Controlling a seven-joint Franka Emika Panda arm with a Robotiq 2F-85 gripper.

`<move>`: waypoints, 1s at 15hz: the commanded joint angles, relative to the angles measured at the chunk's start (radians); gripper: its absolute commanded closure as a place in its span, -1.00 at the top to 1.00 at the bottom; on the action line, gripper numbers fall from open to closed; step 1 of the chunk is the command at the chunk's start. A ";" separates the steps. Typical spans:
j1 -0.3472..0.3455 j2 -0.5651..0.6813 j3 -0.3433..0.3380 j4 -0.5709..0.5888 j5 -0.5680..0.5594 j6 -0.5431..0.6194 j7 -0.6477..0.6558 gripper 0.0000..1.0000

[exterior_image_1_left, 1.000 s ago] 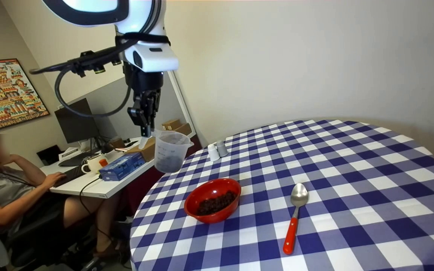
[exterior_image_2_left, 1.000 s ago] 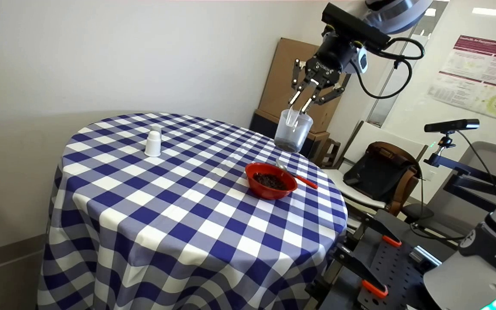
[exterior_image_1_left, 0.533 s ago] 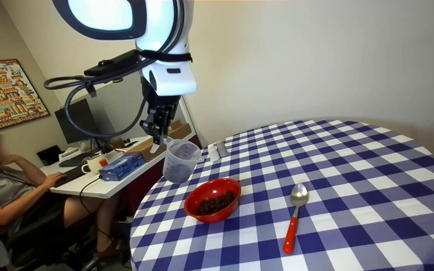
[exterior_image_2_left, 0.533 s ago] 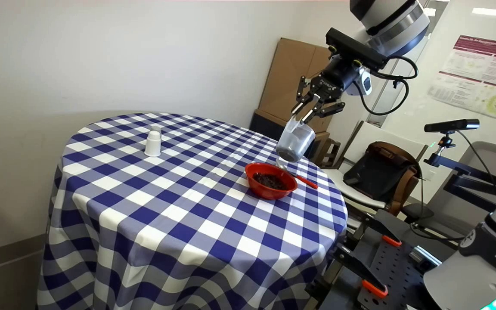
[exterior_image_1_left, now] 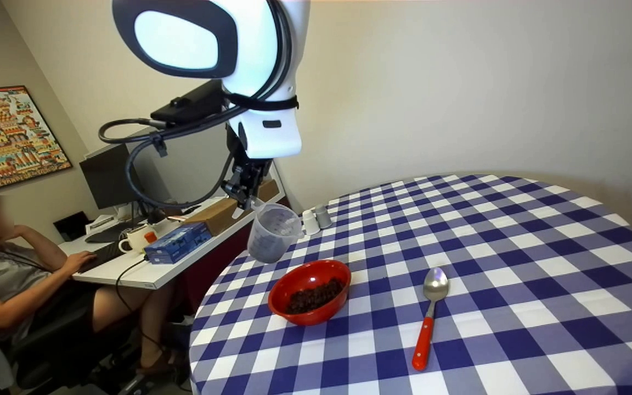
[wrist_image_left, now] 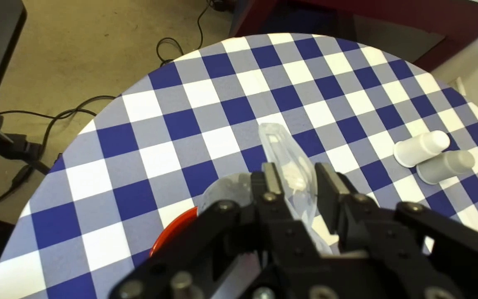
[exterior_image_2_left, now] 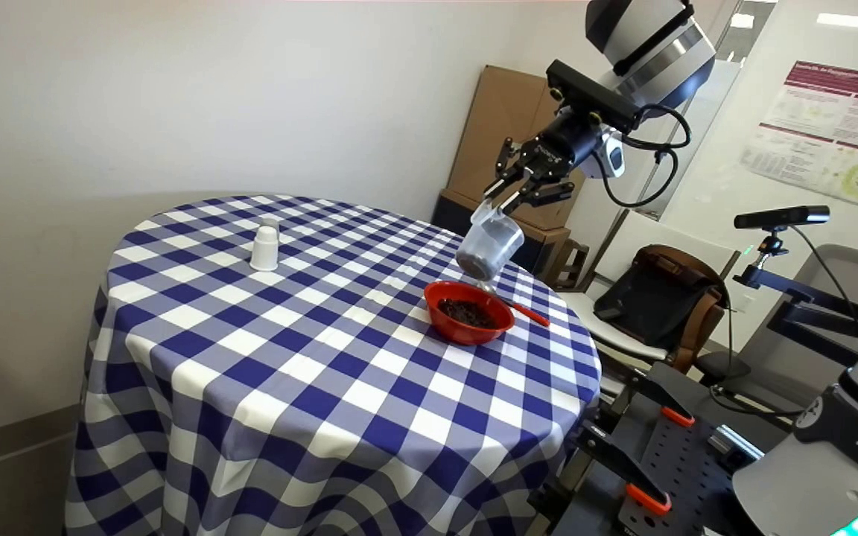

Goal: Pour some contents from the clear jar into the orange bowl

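Note:
The clear jar, a see-through measuring cup with a handle, hangs in the air, tilted, its spout leaning towards the red-orange bowl. My gripper is shut on its handle; in the wrist view the handle runs between the two fingers. A darker patch shows low in the jar, but I cannot tell what it is. The orange bowl stands upright on the tablecloth just below the jar, with dark brown bits inside. In the wrist view the gripper hides most of the bowl and jar.
A red-handled spoon lies on the checked table beside the bowl. Two small upside-down cups, one white and one grey, stand farther off. A person sits at a desk past the table's edge.
The gripper has carried the jar lower and closer to the bowl, and the jar leans more than before. Bowl, spoon and cups have stayed where they were.

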 commanded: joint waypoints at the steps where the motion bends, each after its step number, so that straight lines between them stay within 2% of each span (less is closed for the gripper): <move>1: -0.005 0.045 0.001 0.060 -0.011 -0.054 -0.038 -0.87; 7: 0.003 0.066 0.011 0.172 -0.185 -0.286 -0.154 -0.87; 15: 0.024 0.079 0.041 0.313 -0.452 -0.501 -0.264 -0.87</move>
